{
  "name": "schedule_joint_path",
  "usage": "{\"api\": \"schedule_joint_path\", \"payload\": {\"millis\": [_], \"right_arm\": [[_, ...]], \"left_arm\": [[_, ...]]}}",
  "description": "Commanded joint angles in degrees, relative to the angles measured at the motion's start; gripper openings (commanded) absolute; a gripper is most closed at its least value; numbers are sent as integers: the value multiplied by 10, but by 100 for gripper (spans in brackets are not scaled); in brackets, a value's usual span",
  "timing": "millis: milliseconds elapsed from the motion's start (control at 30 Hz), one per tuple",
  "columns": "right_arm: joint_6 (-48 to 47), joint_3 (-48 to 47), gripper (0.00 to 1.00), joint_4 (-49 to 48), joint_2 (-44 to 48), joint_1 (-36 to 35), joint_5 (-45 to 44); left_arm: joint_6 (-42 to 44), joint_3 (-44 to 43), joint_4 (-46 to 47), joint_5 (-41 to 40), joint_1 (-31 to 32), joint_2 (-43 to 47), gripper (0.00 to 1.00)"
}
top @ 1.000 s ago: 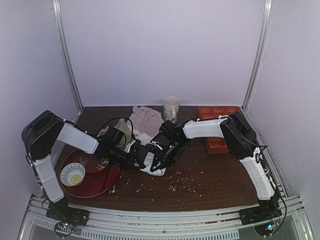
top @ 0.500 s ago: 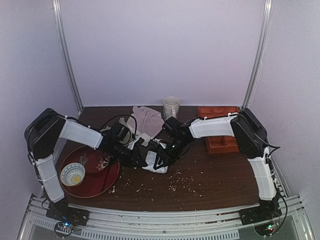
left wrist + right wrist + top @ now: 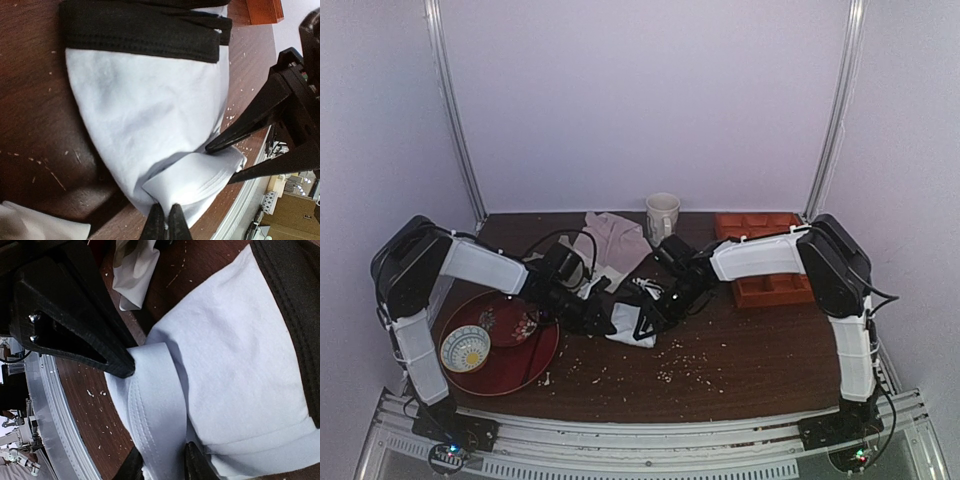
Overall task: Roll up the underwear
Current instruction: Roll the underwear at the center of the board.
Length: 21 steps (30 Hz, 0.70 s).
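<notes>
The left gripper (image 3: 165, 221) is pinched shut on a folded corner of the underwear (image 3: 150, 110), at the narrow end of the bundle. Facing it, the right gripper (image 3: 164, 454) stands partly open. Its fingers straddle the same white flap without, as far as I can see, squeezing it. The underwear lies in the middle of the table (image 3: 760, 350), folded into a tapering wedge with its black-banded end away from both grippers. To me this looks like the very start of the roll: the tip is turned over, nothing wound yet. Next, I'd say, the right fingers need a firm hold beside the left pinch, so both can turn the flap evenly toward the black band.
</notes>
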<state>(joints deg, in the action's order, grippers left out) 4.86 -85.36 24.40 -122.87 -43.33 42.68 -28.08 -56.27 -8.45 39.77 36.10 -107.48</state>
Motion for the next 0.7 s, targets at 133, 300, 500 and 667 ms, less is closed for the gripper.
{"api": "schedule_joint_path", "payload": {"millis": [133, 300, 500, 667], "right_arm": [[-1, 40, 22, 38, 18, 5, -7], [5, 17, 0, 58, -17, 5, 33], [6, -49, 0, 109, -67, 5, 75], [24, -123, 0, 156, -120, 10, 101]], "left_arm": [[3, 1, -39, -14, -6, -6, 0], [3, 3, -37, -12, -6, -4, 0], [5, 5, -34, -11, -6, -5, 0], [2, 8, -23, -7, -6, -10, 0]]}}
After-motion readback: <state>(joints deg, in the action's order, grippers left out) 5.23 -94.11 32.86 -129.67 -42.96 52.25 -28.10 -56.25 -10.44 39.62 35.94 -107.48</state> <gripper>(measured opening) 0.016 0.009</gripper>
